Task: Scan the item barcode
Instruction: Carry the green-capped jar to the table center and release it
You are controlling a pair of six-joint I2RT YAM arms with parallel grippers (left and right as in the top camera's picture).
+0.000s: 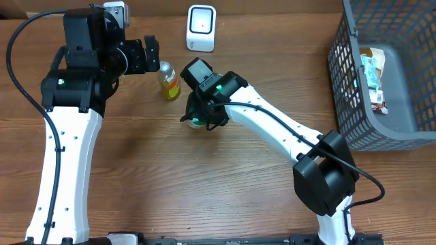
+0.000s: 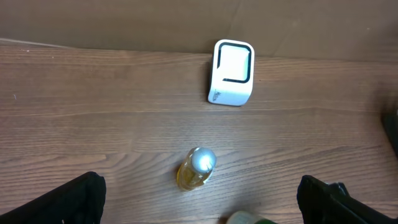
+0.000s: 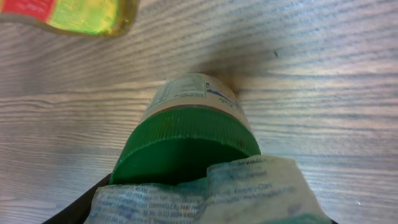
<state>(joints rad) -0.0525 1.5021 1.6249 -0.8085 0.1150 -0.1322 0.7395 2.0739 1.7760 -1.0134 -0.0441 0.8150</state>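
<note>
**A:** Start at the left. What is that arm doing?

**B:** The left tool [image 1: 152, 53] hangs with its jaws spread wide and nothing in them. It is just left of the bottle [image 1: 169, 80], which stands upright on the desk [image 1: 157, 184]. The scanner [image 1: 201, 28] sits at the far edge, a little to the right, with its window facing the near side.

**A:** And the item?

**B:** I take it to be the jar [image 3: 189, 134] with the green lid. It is on the desk just right of the bottle and nearer than the scanner. The right tool [image 1: 197, 117] sits directly over the lid. Its jaws stand a little over half open, but I cannot tell whether they have any hold. A crinkled printed wrap [image 3: 205, 193] lies across the near side of the lid and hides the contact.

**A:** What could go wrong from here?

**B:** Three things, I think. If the wrap is caught between finger and lid, the grip could slide and the jar could drop on the way up. The bottle is close, so a lift that drifts left could tip it. The label also curves round the jar, and I cannot see a barcode. Shown to the scanner on the wrong side, it would not read.

**A:** Further right?

**B:** Only the basket [image 1: 354, 102] at the right edge, well apart, with packets inside.
</note>
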